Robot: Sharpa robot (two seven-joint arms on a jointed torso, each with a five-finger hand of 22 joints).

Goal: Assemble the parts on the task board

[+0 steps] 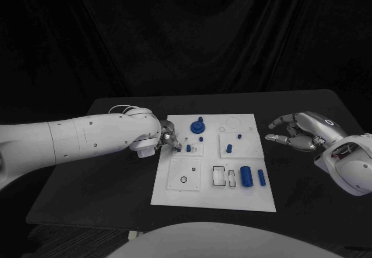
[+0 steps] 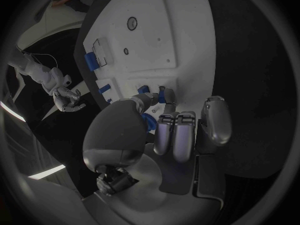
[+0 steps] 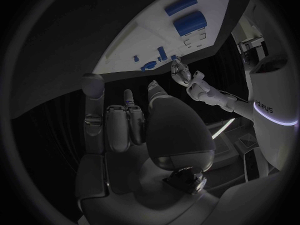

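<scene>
The white task board (image 1: 203, 194) lies mid-table. On it are a round blue knob (image 1: 198, 127), small blue pegs (image 1: 230, 146) and two blue cylinders (image 1: 245, 176) lying side by side. My left hand (image 1: 166, 138) is at the board's left edge. In the left wrist view its thumb and a fingertip (image 2: 165, 91) pinch a small blue peg (image 2: 161, 99) just above the board (image 2: 181, 30). My right hand (image 1: 298, 131) hovers off the board's right edge with fingers loosely bent and apart, holding nothing. The right wrist view shows that hand (image 3: 125, 125) and the two cylinders (image 3: 187, 20).
The black table (image 1: 108, 177) surrounds the board, with bare surface on both sides. A square recess with a ring (image 1: 184, 179) and a slotted recess (image 1: 223, 176) sit on the board's near half. Dark curtains hang behind the table.
</scene>
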